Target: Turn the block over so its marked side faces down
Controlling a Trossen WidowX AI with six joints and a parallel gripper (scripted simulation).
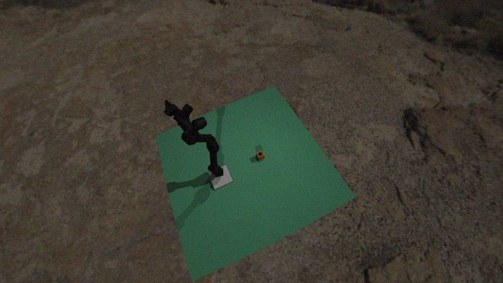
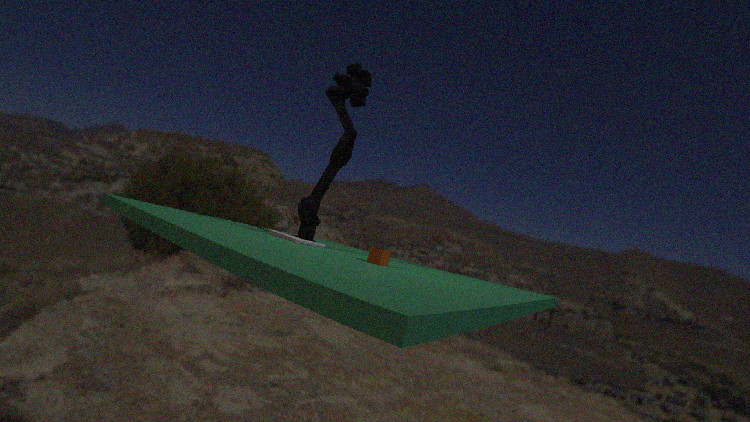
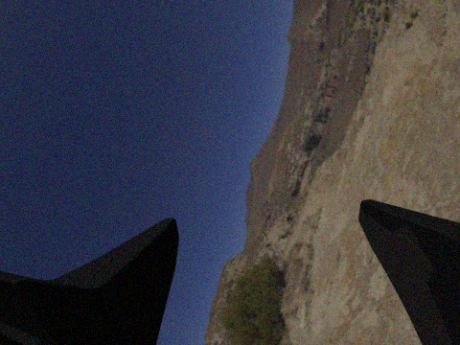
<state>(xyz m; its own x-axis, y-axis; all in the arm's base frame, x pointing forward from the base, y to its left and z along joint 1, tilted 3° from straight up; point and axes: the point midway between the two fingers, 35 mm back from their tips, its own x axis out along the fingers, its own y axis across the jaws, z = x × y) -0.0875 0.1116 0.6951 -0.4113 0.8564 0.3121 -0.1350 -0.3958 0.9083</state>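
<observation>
Block sitting marked side up, arm rearing high!

The orange block (image 1: 260,155) (image 2: 378,256) is resting on the green table (image 1: 281,197) (image 2: 314,278), just right of centre in the top view. The gripper (image 3: 272,221) is pointing away, its fingers standing wide, nothing between them.

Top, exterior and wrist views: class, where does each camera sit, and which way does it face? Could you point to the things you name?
Top: high above, looking down on the green table (image 1: 281,197) (image 2: 293,267) and whole arm (image 1: 213,155) (image 2: 341,152).
Exterior: low beside the table, looking across; whole arm.
Wrist: on the arm, facing hillside and sky; two fingers.
Top and exterior share the orange block (image 1: 260,155) (image 2: 378,256).
</observation>
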